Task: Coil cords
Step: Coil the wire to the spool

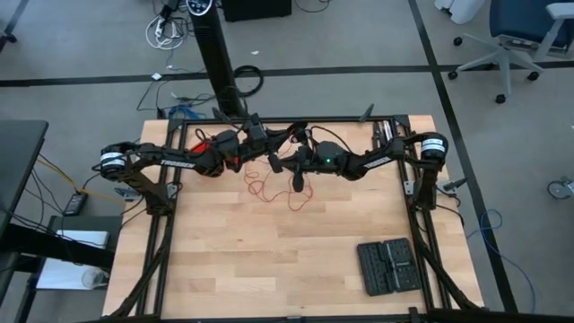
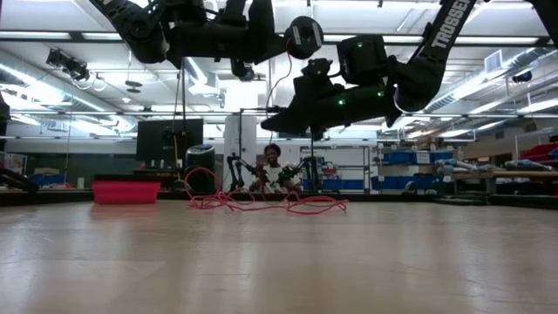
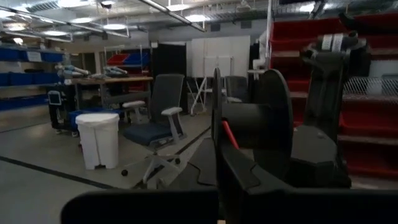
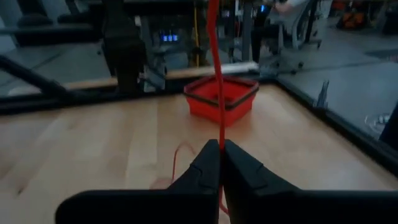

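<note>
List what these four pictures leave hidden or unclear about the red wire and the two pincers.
- Red wire: its upper end runs off the right wrist view's top edge; its small ends are too small in the high view.
- Left pincer: in the left wrist view a black spool blocks whatever lies beyond the tips.
- Right pincer: shut on the wire; in the high view the arms hide this grip.

Both dark six-joint arms reach inward from the two sides of the pale wooden table, meeting high above its far half. The right two-finger gripper has its dark fingers pressed together on the thin red wire, which runs slack away from its tips. The left two-finger gripper is closed, raised above the table's far edge, just beside the right one.
</note>
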